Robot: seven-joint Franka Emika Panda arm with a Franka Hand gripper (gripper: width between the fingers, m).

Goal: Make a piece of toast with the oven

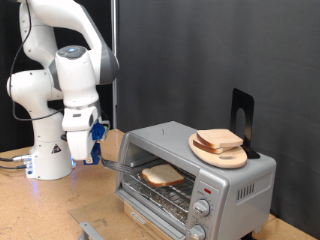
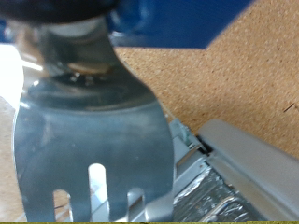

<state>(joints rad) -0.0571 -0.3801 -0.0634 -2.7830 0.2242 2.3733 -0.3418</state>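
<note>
The gripper (image 1: 92,150) is hanging low at centre left of the exterior view, just beside the left end of the oven (image 1: 190,170). It is mostly hidden behind its blue-and-white housing there, so I cannot tell how far its jaws are standing apart, but a metal spatula is held between them. In the wrist view a broad, shiny metal blade with slots (image 2: 93,154) is filling the left half of the frame below the blue housing, and a grey corner of the oven (image 2: 243,163) is showing at lower right.

The oven is sitting on the cork counter (image 1: 40,205) at lower centre of the exterior view, its door open. The toast (image 1: 162,176) is lying flat on the wire rack (image 1: 165,190) inside. On the oven's roof, at right, a round wooden board (image 1: 222,154) is carrying more bread slices (image 1: 218,139), with a black stand (image 1: 242,115) rising behind it.
</note>
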